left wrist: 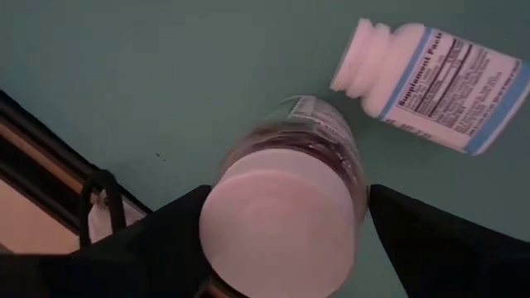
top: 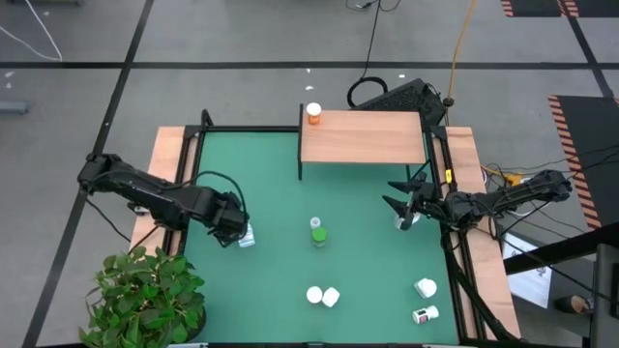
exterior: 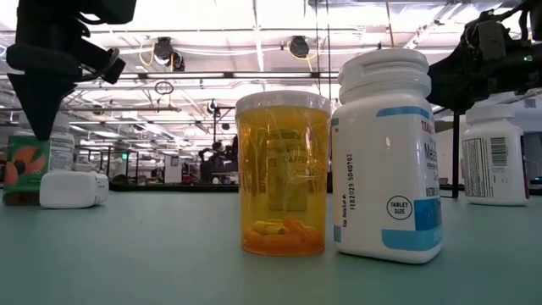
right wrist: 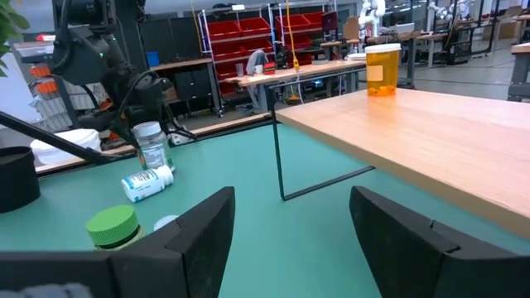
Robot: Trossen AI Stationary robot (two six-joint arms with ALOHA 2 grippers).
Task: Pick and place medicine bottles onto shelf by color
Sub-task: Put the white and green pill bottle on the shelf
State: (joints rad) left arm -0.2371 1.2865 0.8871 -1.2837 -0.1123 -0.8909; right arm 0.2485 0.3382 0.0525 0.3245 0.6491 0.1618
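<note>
Green matting [top: 280,213] covers the table between wooden side rails. Near the front edge, two white-capped bottles [top: 323,296] are seen standing together at the middle, and two more white ones [top: 425,300] lie toward the front right corner. In the low view a clear orange vial [exterior: 282,174] holding a few orange capsules and a blue-labelled white bottle [exterior: 385,157] stand just beside each other, close to the camera.

A green bottle [top: 316,232] with a green cap stands upright at the middle of the mat. Toward the left edge, the left gripper [top: 238,232] is held over an upright white-capped bottle [left wrist: 286,207], its fingers spread to either side of the cap and not seen touching it. A blue-labelled bottle [left wrist: 431,79] lies on its side just beside that one.

Toward the right edge, the right gripper [top: 404,208] hovers with its fingers apart and nothing between them; it points left across the mat, with the green bottle near its side.

At the back edge stands the shelf [top: 363,137], a light wooden board on thin black legs. One orange bottle [top: 313,114] with a white cap stands on its back left corner. A potted plant [top: 145,295] sits off the front left corner.
</note>
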